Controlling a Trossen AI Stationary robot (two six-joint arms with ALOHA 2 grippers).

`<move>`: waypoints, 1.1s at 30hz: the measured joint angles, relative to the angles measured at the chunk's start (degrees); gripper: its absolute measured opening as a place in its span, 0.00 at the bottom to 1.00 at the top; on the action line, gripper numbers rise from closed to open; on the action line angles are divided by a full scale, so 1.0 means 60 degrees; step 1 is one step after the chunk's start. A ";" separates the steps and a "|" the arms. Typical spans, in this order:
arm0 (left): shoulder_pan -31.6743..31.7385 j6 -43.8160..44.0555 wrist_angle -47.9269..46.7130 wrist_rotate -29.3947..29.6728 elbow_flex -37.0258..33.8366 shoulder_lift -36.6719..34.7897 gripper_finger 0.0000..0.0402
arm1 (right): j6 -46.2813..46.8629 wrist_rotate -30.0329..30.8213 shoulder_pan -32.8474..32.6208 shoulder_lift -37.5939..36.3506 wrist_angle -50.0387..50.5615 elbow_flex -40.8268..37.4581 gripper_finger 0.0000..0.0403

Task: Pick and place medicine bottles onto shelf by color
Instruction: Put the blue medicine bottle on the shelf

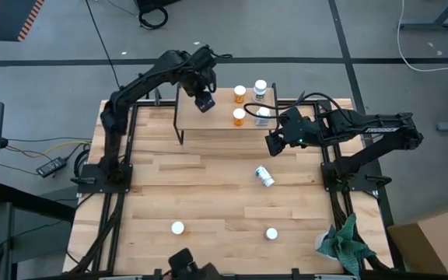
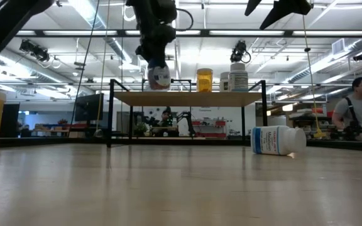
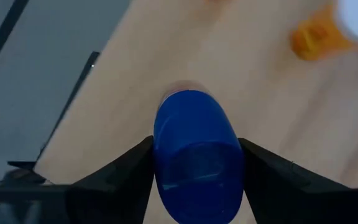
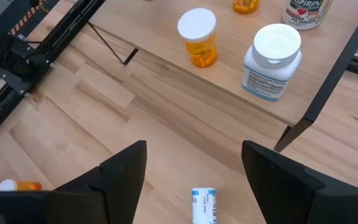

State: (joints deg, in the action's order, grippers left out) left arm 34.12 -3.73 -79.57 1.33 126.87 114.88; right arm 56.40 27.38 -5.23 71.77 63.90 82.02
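Hovering over the shelf's (image 1: 208, 123) left end, left gripper (image 1: 204, 101) clasps a blue bottle (image 3: 196, 152) (lower squarely); right gripper (image 1: 275, 144) gapes empty.

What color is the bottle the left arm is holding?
Blue. The bottle in the left tool shows best in the left wrist view.

Probably a robotics lab: ceiling strip lights (image 2: 105, 31), cluttered benches (image 2: 49, 130) (a person (image 2: 357, 110) seated behind).

"ASPIRIN" reads on a white bottle (image 4: 304, 12) on the shelf (image 4: 229, 81); other labels are illegible.
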 joint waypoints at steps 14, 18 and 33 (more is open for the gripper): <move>0.0297 0.0016 0.1439 -0.0006 0.0000 0.0231 0.54 | -0.0008 0.0000 0.0134 0.0000 0.0000 0.0000 0.67; 0.0297 0.0015 0.1400 -0.0005 0.0007 0.0397 0.55 | -0.0128 0.0000 0.0302 0.0000 0.0000 0.0000 0.67; 0.0279 0.0162 0.1410 -0.0009 0.0000 0.0607 0.56 | -0.0349 -0.0106 0.0372 0.0000 0.0000 0.0000 0.67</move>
State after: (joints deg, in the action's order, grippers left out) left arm 35.79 -2.76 -71.11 1.28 126.87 118.52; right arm 54.31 26.74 -3.01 71.77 63.90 82.02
